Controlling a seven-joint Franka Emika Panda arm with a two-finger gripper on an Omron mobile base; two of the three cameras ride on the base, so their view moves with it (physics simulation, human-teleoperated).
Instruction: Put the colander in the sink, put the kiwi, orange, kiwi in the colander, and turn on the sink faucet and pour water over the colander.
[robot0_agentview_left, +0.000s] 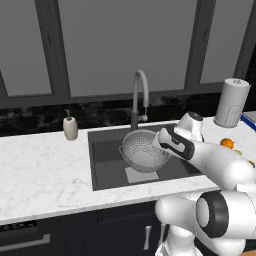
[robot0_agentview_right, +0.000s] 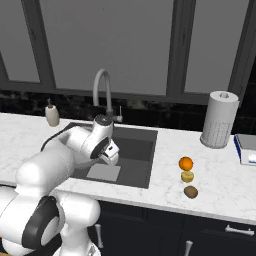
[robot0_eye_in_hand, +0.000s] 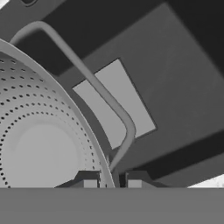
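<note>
Hand view shows the end effector (robot0_eye_in_hand: 110, 183) clenched on the colander (robot0_eye_in_hand: 39, 135) rim above the sink (robot0_eye_in_hand: 175, 74); lower it level before releasing

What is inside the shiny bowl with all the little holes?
Nothing that can be seen. The colander is held by the gripper at its rim over the sink, and its dotted inside looks bare. The near part is cut off in the hand view.

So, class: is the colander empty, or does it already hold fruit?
Empty. The hand view shows the colander's bare perforated bowl, and the orange lies on the counter with two other small fruits.
</note>
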